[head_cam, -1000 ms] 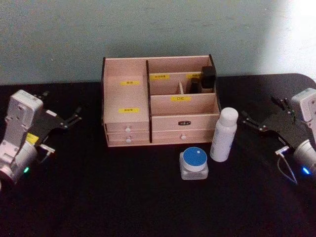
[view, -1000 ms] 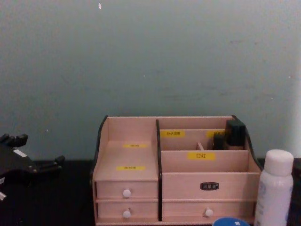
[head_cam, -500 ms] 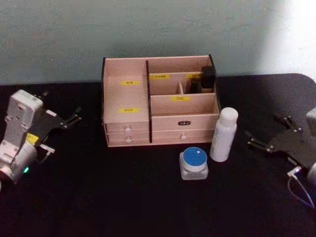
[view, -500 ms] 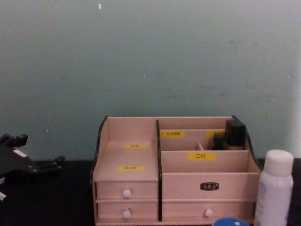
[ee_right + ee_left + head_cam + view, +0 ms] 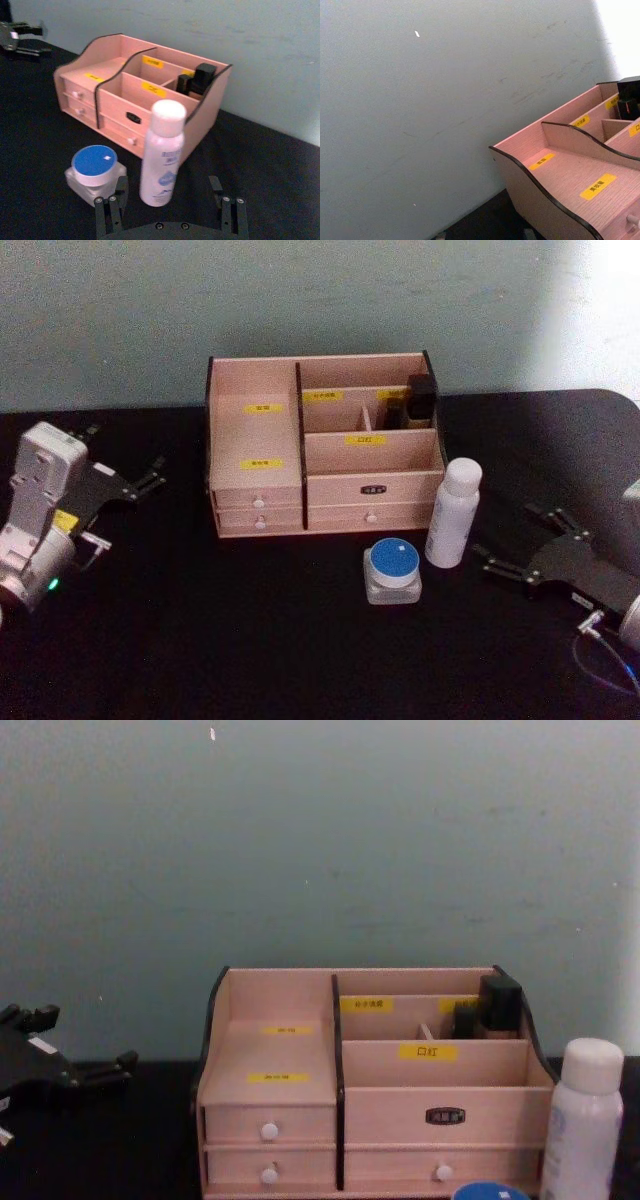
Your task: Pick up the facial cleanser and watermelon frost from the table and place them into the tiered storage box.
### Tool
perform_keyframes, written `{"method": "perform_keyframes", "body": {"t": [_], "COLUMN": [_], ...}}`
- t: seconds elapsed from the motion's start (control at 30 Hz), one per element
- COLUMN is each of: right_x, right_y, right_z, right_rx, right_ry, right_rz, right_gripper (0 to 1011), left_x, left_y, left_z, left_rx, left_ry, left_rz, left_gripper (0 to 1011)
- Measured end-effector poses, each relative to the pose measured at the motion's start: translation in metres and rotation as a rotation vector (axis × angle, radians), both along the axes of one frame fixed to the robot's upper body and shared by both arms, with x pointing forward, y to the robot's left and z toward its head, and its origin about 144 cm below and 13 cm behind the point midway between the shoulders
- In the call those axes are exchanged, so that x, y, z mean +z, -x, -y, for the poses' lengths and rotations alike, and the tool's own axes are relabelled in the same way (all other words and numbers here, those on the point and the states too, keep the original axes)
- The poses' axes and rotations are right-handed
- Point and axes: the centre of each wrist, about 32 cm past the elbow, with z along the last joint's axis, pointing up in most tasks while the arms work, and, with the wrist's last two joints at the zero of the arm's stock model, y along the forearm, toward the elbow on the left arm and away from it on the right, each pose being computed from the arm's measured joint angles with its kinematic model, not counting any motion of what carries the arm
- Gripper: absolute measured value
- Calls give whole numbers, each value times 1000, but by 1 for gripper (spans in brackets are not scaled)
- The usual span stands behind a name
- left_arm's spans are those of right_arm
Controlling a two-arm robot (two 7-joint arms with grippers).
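Currently the right tool [image 5: 505,532], spread wide, faces the upright facial cleanser [image 5: 453,512] beside the tiered storage box [image 5: 255,440]; off-centre contact could topple it onto the watermelon frost [image 5: 393,573]. Left tool [image 5: 125,452] parked, spread.

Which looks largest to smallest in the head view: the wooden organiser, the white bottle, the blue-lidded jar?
Largest: wooden organiser, by far.
Next: white bottle, clearly taller than the jar.
Smallest: blue-lidded jar, squat but wider; it sits slightly nearer the camera, so that gap is modest.
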Motion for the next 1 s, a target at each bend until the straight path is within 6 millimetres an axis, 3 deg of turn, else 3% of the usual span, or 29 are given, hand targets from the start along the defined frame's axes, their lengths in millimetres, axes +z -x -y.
{"method": "perform_keyframes", "body": {"t": [0.5,1.0], "right_x": [-13,-12], "right_y": [-18,-40], "right_z": [-25,-33], "right_rx": [-13,-36], "right_ry": [-31,-63], "right_rz": [-28,-16], "right_gripper": [1003,1003], "left_x": [0,0], "left_y": [0,0], "left_z": [0,0], "left_rx": [0,0], "left_ry": [0,0], "left_rz": [0,0], "left_gripper": [1001,1001]}}
